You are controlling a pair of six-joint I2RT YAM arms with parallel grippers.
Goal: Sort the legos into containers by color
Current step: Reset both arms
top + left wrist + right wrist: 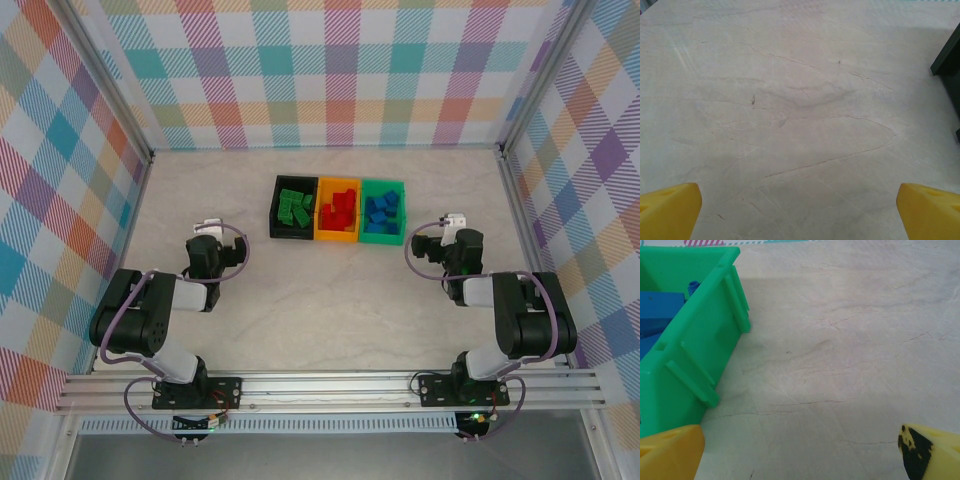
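No words, numbers, labels or signs can be read anywhere here.

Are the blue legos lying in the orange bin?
No, the blue legos lie in the green bin, while the orange bin holds red legos.
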